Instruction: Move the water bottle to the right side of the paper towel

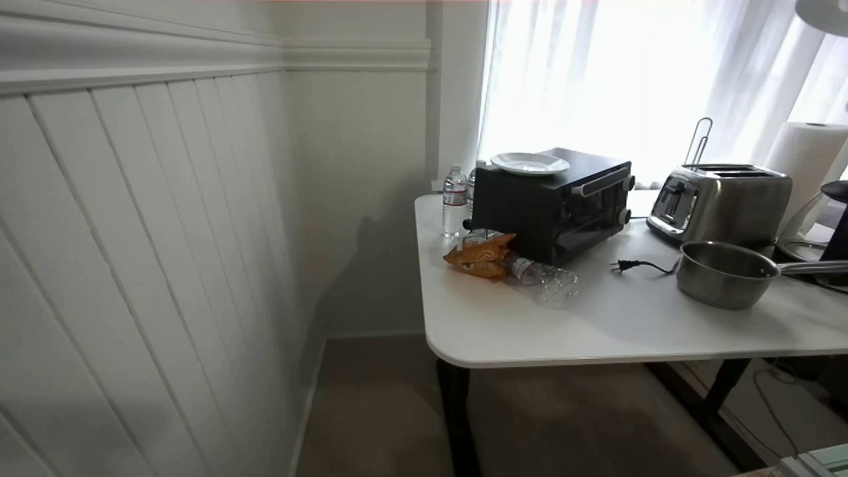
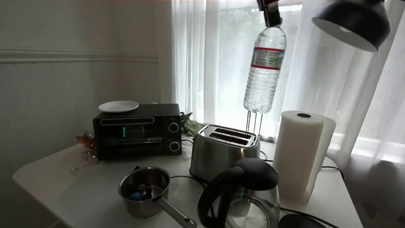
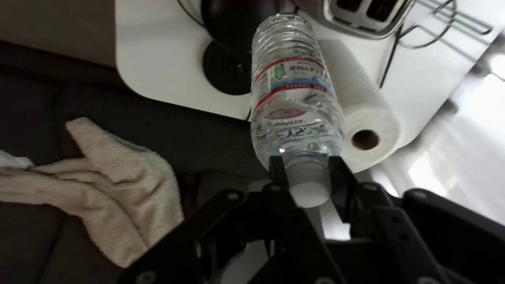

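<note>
Black gripper (image 3: 307,169) holds the water bottle (image 2: 265,71) aloft (slightly tilted) by its capped end.

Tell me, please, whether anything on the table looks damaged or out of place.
Yes: a plastic bottle by the black toaster oven looks crushed and lies on its side next to a crumpled orange bag, like litter.

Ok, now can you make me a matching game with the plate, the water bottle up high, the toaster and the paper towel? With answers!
Things:
1. plate
2. water bottle up high
3. toaster
4. paper towel

Clues:
A. held by the gripper
B. tall and white, with a hole in its top
C. on top of the black oven
D. silver, with two slots on top

Right pairs: 1-C, 2-A, 3-D, 4-B
</note>
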